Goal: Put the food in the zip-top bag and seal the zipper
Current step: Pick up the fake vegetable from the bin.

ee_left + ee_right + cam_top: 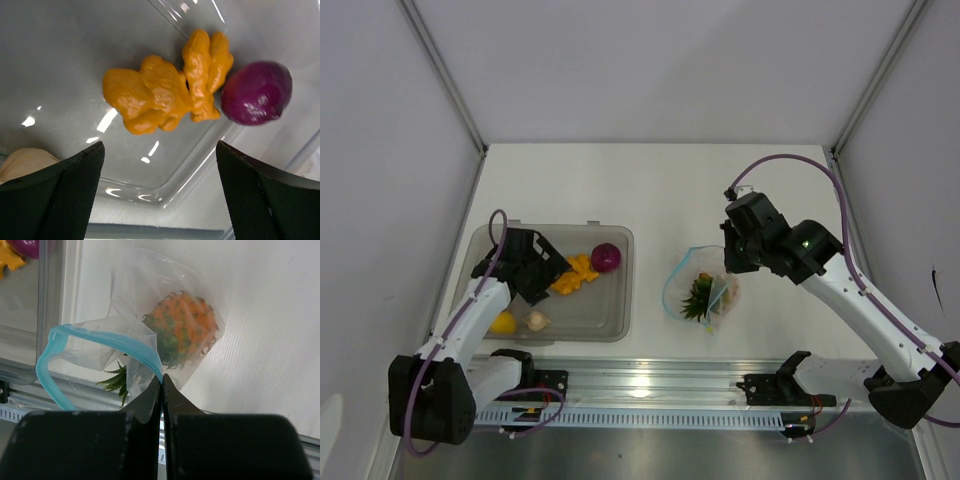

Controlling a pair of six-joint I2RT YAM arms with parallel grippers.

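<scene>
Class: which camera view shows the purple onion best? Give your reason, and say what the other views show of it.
The left wrist view: the purple onion is close and whole, beside the orange pieces. The top external view shows it small; the right wrist view catches only a purple sliver at its top-left corner.

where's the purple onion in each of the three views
Top external: the purple onion sits left of centre, in the far right corner of the grey tub.
Left wrist: the onion is at upper right, fully in view.
Right wrist: only a sliver of the onion shows at the top left corner.
Shared landmark: the orange pieces right beside it in every view.
</scene>
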